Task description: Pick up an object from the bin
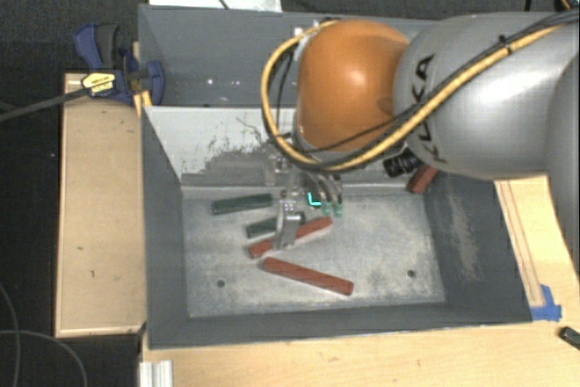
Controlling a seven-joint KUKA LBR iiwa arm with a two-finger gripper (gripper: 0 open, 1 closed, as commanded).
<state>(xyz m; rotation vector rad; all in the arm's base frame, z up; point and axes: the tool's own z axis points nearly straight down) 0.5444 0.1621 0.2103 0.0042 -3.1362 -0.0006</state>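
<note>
As the orange-capped arm (pixel 489 104) leans in from the right, its gripper (pixel 288 229) sits low at the middle of the bin (pixel 163 195) — right over a red-brown stick (pixel 317 229), a dark green stick (pixel 241 206) just left. Whether the claw is apart or together cannot be told.

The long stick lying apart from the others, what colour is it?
The stick is reddish brown, clear in the camera view.

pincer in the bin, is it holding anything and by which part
It cannot be told. The pincer is down at the middle of a red-brown bar lying flat on the bin floor, next to a dark green bar; no grip shows.
</note>
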